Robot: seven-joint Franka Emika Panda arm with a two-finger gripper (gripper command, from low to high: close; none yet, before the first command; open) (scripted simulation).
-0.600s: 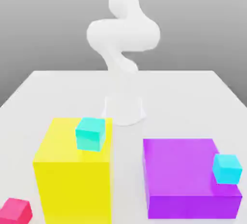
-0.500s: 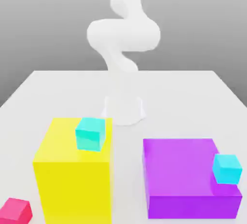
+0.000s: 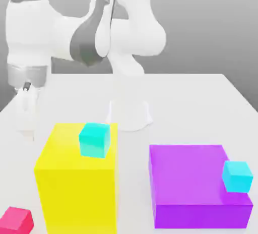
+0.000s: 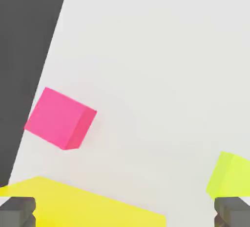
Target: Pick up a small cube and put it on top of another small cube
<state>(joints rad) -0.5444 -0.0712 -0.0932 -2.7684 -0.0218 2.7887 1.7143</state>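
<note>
The gripper (image 4: 125,211) hangs with jaws spread wide, empty. The lime-green cube (image 4: 230,176) sits on the table (image 4: 161,64) beside one fingertip (image 4: 233,210). It looks light, rigid and smooth, best pinched across opposite flat faces.

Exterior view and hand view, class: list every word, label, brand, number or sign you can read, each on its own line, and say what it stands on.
No text can be read.
Robot arm: a faint dark mark on the upper link, too blurred to read.
Yellow block, purple block, two cyan cubes, pink cube, lime-green cube, table: plain, with no markings.
</note>
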